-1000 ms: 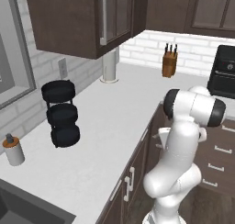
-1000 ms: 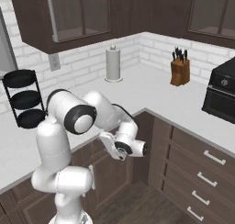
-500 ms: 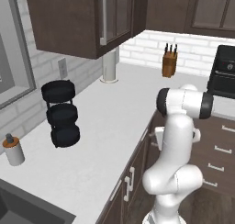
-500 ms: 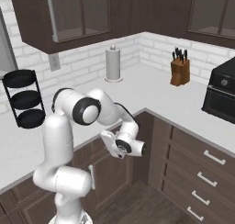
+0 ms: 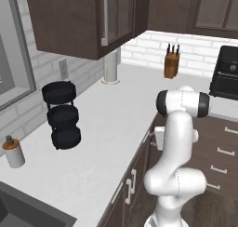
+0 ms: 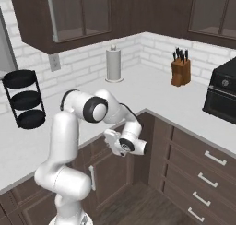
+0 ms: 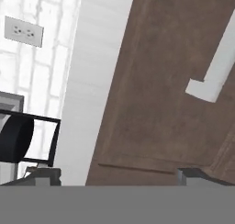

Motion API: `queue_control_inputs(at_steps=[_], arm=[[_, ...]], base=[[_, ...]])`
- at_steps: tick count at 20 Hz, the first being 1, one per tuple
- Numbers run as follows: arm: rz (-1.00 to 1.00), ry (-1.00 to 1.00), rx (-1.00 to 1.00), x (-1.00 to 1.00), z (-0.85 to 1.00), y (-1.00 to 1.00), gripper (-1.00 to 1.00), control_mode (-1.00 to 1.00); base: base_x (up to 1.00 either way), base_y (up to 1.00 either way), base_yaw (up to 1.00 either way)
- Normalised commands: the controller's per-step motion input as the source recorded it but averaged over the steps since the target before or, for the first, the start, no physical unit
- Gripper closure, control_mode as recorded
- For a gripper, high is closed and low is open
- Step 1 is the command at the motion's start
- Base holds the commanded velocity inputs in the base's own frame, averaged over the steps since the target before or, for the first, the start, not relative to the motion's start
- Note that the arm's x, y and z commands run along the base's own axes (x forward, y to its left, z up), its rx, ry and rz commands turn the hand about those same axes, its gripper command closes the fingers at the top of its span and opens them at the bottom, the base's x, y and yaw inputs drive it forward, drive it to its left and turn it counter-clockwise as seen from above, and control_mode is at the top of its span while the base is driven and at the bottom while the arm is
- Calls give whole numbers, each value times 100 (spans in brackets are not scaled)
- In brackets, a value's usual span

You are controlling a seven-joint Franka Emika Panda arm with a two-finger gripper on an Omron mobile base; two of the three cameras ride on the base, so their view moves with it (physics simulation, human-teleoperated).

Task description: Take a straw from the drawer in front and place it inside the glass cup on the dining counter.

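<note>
Hand [image 6: 120,145] has been swung slightly higher against the dark drawer [image 7: 156,81] front, its handle [image 7: 215,69] close ahead, jaws spread wide and empty. Drawer is seen closed, so the straw presumably remains hidden inside.

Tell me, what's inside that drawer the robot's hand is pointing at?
Can't tell. The drawer is shut; just its brown front and silver handle show. The open gripper hovers before it, holding nothing.

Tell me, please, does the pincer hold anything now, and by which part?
Nothing is held. The pincer stands open and empty, facing the dark drawer front near its silver handle.
</note>
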Motion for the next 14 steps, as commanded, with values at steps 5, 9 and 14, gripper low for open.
queue_control_inputs(at_steps=[5,9,14], arm=[[0,0,2,33,-19,0,-100,-100],[0,0,3,29,-17,0,-100,-100],[0,0,7,25,-18,-12,-100,-100]], base=[[0,0,0],[0,0,0],[0,0,0]])
